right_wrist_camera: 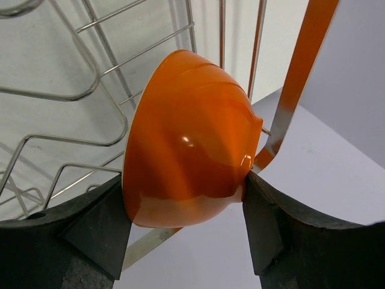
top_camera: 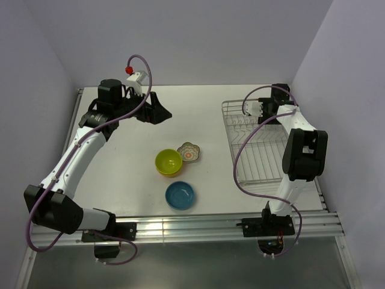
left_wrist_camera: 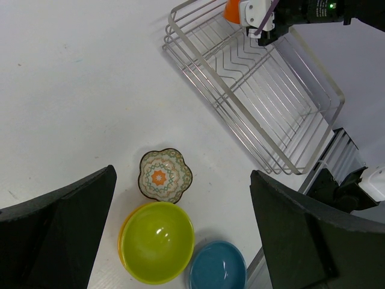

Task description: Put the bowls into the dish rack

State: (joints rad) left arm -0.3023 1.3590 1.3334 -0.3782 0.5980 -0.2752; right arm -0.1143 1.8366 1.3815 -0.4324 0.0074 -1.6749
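The silver wire dish rack (top_camera: 258,158) lies at the right of the table. My right gripper (top_camera: 257,109) is at its far end, shut on an orange bowl (right_wrist_camera: 186,150) that stands on edge against the rack's wires (right_wrist_camera: 90,90), pinched between both fingers (right_wrist_camera: 271,223). On the table's middle are a lime-green bowl (top_camera: 168,161), a scalloped floral dish (top_camera: 189,152) and a blue bowl (top_camera: 180,195). My left gripper (top_camera: 157,113) is open and empty, high above the back of the table. Its view looks down on the floral dish (left_wrist_camera: 165,175), the green bowl (left_wrist_camera: 157,241) and the blue bowl (left_wrist_camera: 218,265). No white bowl shows.
A yellow-orange rim (left_wrist_camera: 123,239) shows under the lime-green bowl, as of another bowl stacked beneath. The rack (left_wrist_camera: 258,90) holds nothing but the orange bowl (left_wrist_camera: 231,9). Purple walls close the table at the back and both sides. A metal rail (top_camera: 198,224) runs along the near edge.
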